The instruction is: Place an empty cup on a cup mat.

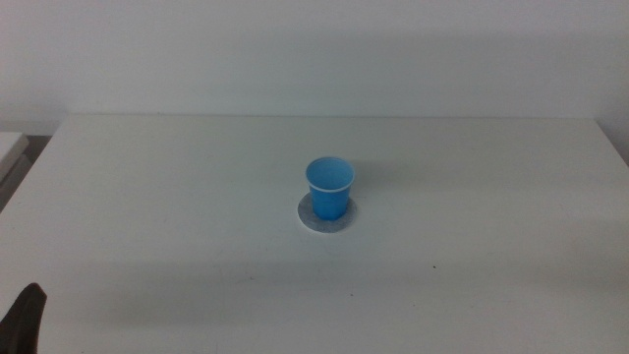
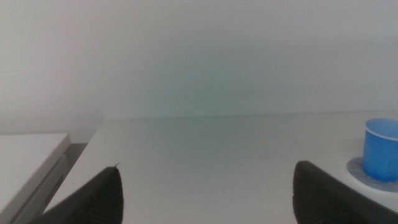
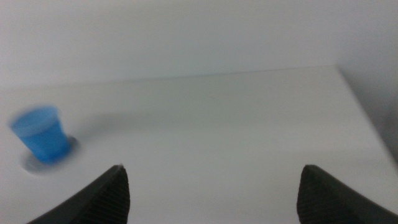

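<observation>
The bright blue cup stands upright on the round grey cup mat near the middle of the white table. It is empty inside. The cup also shows in the left wrist view on the mat, and blurred in the right wrist view on the mat. My left gripper is open and empty, far from the cup; one dark jaw tip shows at the middle view's bottom left corner. My right gripper is open and empty, away from the cup and out of the middle view.
A white table with a white wall behind it. A second pale surface stands past the table's left edge, also in the left wrist view. The table's right edge shows in the right wrist view.
</observation>
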